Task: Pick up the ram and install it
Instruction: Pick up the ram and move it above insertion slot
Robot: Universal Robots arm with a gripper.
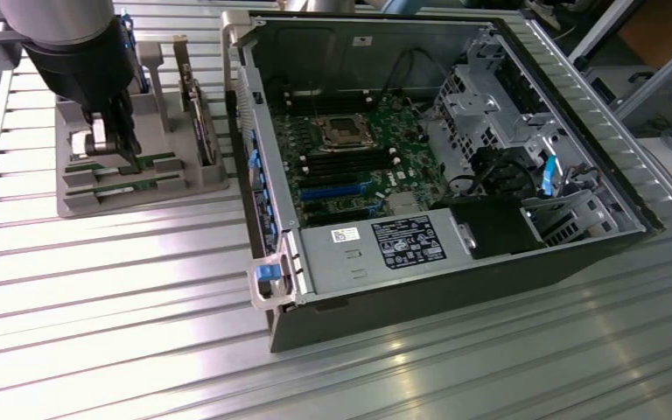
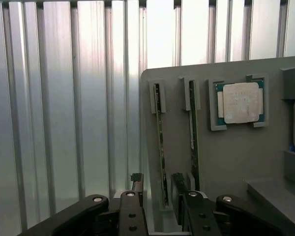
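My hand point(image 2: 158, 180) is open, with its fingers point(image 2: 136, 180) set moderately apart and gripping nothing. The ram point(image 2: 161, 132) stands on edge in a slot of the grey holder point(image 2: 236, 157). One end of it reaches in between the fingertips, with a small gap showing on each side, so neither finger touches it.

A second stick point(image 2: 192, 128) stands on edge in the next slot, parallel to the ram and just beside it, outside the finger gap. Its near end passes behind one finger. Beyond that stick, a processor point(image 2: 242, 102) lies flat in a square recess of the same holder.

In the exterior view, my arm point(image 1: 73, 44) comes down over the holder, which rests on the ribbed metal bench point(image 1: 115, 297) at the exterior view's left. A wider card point(image 1: 199, 122) stands upright at the holder's edge nearest the case point(image 1: 430, 311).

The case lies open on the bench, just beside the holder. Inside it are the motherboard point(image 1: 366, 162), its processor socket point(image 1: 342, 131) and a power supply point(image 1: 383, 249).
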